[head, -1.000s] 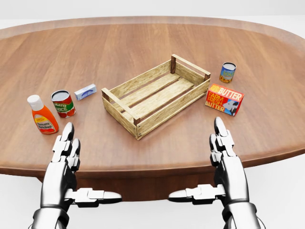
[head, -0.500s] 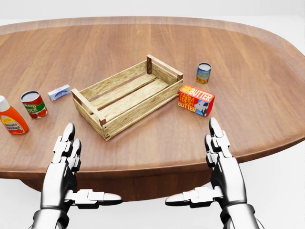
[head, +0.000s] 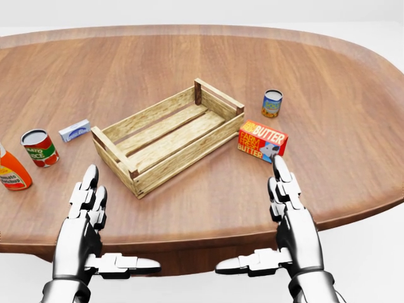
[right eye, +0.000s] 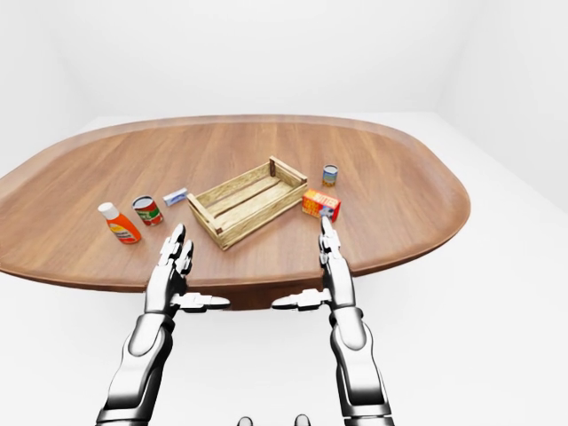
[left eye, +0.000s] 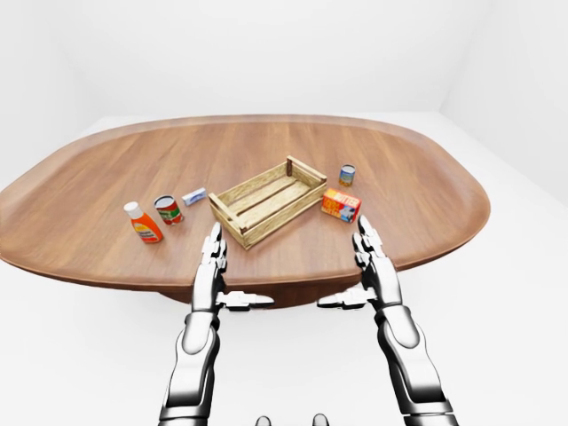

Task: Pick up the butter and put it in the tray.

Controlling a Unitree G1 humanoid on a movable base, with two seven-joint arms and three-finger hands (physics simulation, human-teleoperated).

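Fingers on both hands stand spread and straight, thumbs turned inward toward each other, holding nothing: the left hand [head: 85, 221] and the right hand [head: 291, 218] hover over the near edge of the table [head: 353, 82], at the bottom of the head view. The butter [head: 262, 141], an orange and red box, lies flat on the wood just to the right of the tray [head: 117, 154], a slatted wooden crate set at an angle, and just above the right hand's fingertips [head: 278, 165] in that view, close to them but apart from them. A small can [head: 271, 103] stands a little beyond the butter. At the left of the head view lie a small white and blue packet [head: 74, 130], a tomato can [head: 40, 148] and an orange sauce bottle [head: 11, 170], well apart from the butter. The likely trouble is in the reach: a flat, open hand coming in low could push the box along the smooth top toward the small can rather than get round it. A grip on one corner could let it twist out, and a low carry could catch the crate's raised wall.
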